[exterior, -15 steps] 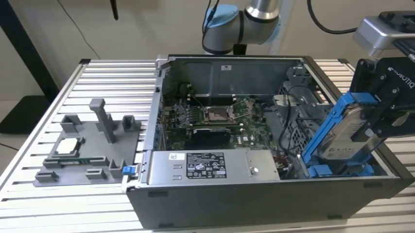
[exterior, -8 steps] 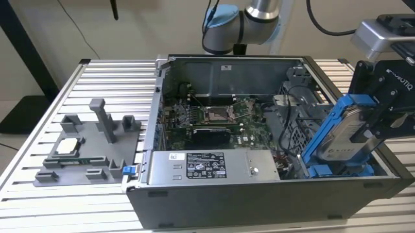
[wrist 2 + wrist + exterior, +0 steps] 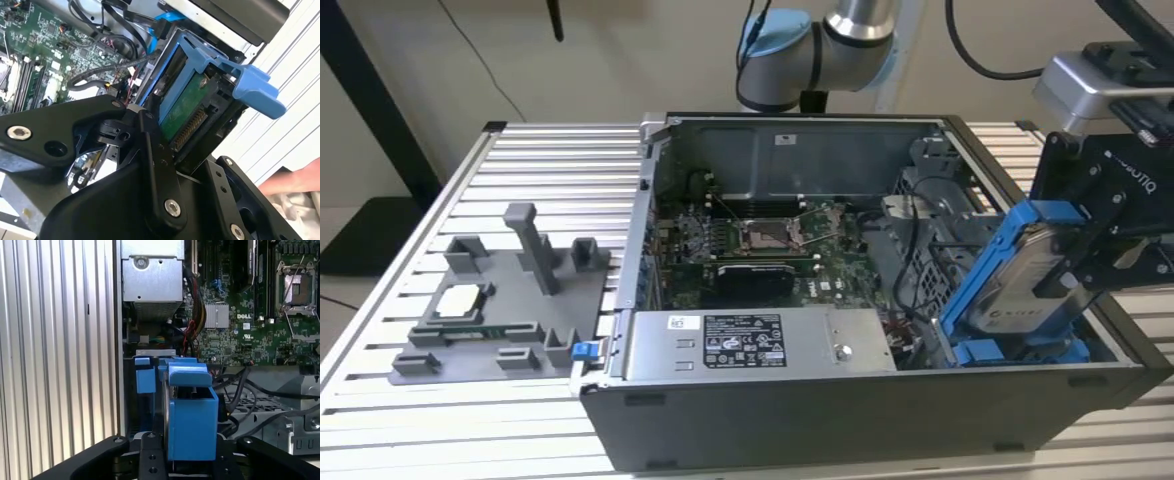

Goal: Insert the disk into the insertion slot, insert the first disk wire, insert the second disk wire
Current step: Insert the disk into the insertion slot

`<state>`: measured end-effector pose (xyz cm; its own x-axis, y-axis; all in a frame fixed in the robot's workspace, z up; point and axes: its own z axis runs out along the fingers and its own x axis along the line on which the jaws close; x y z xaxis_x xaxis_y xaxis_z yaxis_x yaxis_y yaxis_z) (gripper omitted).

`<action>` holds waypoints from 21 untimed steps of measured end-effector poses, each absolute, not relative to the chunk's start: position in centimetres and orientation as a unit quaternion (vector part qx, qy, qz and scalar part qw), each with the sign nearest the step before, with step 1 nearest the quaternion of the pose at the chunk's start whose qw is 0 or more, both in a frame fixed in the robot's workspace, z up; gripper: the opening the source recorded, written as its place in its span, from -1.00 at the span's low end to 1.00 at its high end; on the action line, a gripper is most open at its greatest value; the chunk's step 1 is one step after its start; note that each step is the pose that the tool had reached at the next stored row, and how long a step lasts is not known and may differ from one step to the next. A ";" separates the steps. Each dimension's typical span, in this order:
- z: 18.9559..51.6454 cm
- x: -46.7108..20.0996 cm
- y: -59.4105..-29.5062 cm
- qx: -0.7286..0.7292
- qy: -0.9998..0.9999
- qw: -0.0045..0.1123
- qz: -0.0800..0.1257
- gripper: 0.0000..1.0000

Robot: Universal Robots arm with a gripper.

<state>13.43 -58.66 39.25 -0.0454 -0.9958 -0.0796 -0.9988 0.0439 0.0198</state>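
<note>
Over insertion slot (image 3: pixel 983 352), fingers (image 3: pixel 151 137) clamped on tilted disk (image 3: pixel 1017 285).

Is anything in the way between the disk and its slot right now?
Nothing visible does. The disk, held in the claw, leans with its lower end at the insertion slot; black cables run beside it, not across.

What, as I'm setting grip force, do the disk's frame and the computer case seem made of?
Disk frame: likely moulded plastic, bright blue and matte, with rounded tabs. The disk itself: silvery and smooth, apparently metal. Computer case: probably painted sheet metal, dull grey, with thin folded edges.
</note>
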 end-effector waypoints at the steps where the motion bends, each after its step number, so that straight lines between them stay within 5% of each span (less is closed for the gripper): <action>1: 39.1 13.4 -58.6 -0.691 0.722 0.022 0.035 -1.00; 21: 37.3 13.4 -58.6 -0.690 0.722 0.022 0.035 -1.00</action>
<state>13.42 -58.62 37.32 -0.0455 -0.9958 -0.0801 -0.9988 0.0440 0.0199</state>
